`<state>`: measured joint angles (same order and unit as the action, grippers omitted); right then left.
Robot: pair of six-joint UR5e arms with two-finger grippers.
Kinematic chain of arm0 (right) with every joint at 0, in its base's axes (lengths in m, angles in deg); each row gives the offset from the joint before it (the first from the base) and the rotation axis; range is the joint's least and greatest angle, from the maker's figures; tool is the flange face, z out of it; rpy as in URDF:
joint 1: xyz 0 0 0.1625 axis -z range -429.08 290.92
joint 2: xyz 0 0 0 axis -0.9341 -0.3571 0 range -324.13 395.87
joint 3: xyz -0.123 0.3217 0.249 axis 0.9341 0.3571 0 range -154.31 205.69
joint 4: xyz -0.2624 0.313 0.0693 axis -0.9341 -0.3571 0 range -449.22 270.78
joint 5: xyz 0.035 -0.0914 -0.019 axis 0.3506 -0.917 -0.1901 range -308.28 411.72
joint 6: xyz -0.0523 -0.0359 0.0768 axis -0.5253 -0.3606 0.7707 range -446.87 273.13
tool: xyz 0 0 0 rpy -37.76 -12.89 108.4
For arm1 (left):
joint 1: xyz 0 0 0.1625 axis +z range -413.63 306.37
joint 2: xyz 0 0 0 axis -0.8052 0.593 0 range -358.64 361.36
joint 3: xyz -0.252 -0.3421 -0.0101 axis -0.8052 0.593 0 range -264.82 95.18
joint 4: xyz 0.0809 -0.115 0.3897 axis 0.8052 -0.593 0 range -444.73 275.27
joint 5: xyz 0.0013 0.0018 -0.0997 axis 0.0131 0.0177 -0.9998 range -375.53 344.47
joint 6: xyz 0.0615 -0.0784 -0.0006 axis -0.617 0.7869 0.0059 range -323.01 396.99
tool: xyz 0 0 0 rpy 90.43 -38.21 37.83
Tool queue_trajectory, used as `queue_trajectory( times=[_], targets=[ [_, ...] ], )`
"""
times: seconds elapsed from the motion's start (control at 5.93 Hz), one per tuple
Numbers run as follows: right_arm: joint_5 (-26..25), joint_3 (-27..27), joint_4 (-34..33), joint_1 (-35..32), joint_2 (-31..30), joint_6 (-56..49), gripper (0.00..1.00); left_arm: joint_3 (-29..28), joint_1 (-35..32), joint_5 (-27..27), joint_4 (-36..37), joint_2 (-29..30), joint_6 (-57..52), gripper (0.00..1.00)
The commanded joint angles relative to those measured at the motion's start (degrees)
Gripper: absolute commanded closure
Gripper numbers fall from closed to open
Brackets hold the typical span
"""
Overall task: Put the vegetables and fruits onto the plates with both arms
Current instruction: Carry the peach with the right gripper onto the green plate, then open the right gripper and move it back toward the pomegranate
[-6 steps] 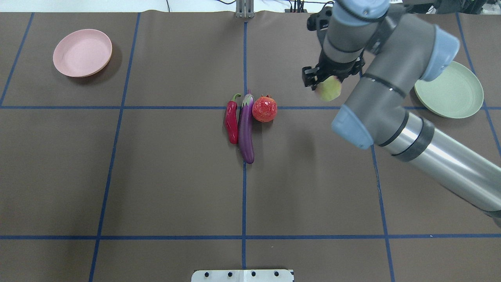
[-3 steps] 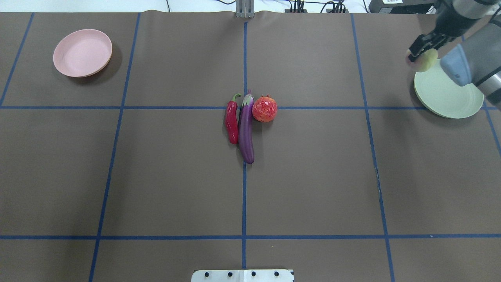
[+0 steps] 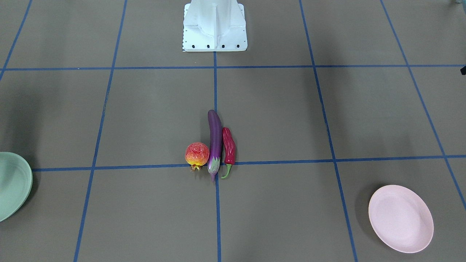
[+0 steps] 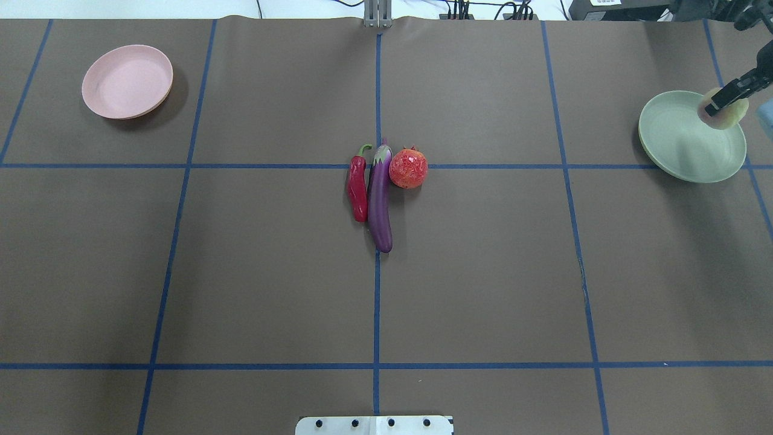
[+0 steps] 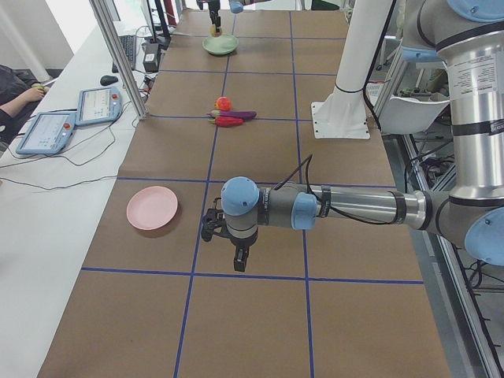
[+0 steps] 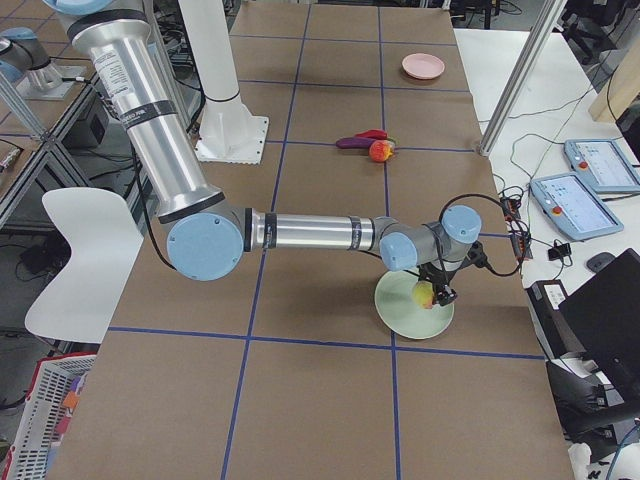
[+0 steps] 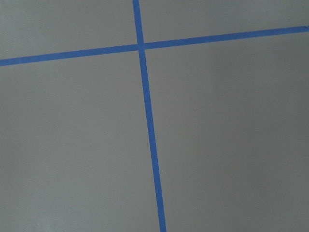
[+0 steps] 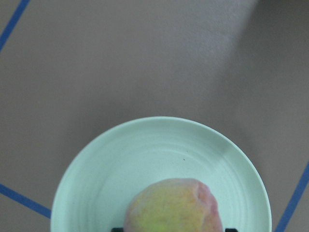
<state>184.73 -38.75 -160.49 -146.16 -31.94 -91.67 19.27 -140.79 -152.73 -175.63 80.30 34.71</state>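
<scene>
Two vegetables, eggplant (image 4: 380, 202) and chili (image 4: 357, 187), lie side by side along the centre line (image 4: 376, 314), stems pointing away from the robot, with one pomegranate (image 4: 408, 168) just beside the eggplant's cap. Beyond, two plates: pink plate (image 4: 127, 81) left, green plate (image 4: 679, 142) right, the right gripper (image 4: 724, 104) clamping one peach (image 4: 720, 118) over it. Left gripper (image 5: 240, 256) hangs near the pink plate; it is empty, but whether it is open cannot be told.

Right arm: grey, silver-tube right arm (image 6: 310, 232), stretched nearly level.
Right hand: black two-finger right hand (image 6: 441, 291), pointing down, clamped on a round pale yellow-pink peach (image 8: 171, 205).
Left arm: grey, silver-tube left arm (image 5: 354, 206), level.
Left hand: black left hand (image 5: 240, 260), pointing down; finger gap unclear.
</scene>
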Motion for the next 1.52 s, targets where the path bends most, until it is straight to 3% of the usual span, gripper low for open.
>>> queue_trajectory(
  times=[0.0,0.34,0.84,1.01,1.18,1.35],
  targets=[
    [0.14,0.02,0.26,-0.08,-1.36,1.1,0.0,-0.03,0.06,0.0,-0.06,-0.02,0.0,0.0],
    [0.41,-9.32,-1.22,0.27,-0.31,17.01,0.0,-0.03,0.15,0.0,-0.15,0.07,0.0,0.0],
    [-2.21,-23.41,-1.59,13.84,2.84,47.06,0.0,0.06,0.15,-0.09,-0.24,0.15,0.0,0.0],
    [-9.01,-26.84,-3.33,21.72,5.99,59.61,0.0,0.06,0.15,0.0,-0.24,0.15,0.0,0.0],
    [-18.65,-26.88,-12.74,30.59,14.03,65.48,0.0,0.06,0.15,0.0,-0.24,0.15,0.0,0.0],
    [-24.84,-24.79,-17.1,36.34,20.46,69.88,0.0,-0.03,0.15,0.0,-0.15,0.15,0.0,0.0]
  ],
)
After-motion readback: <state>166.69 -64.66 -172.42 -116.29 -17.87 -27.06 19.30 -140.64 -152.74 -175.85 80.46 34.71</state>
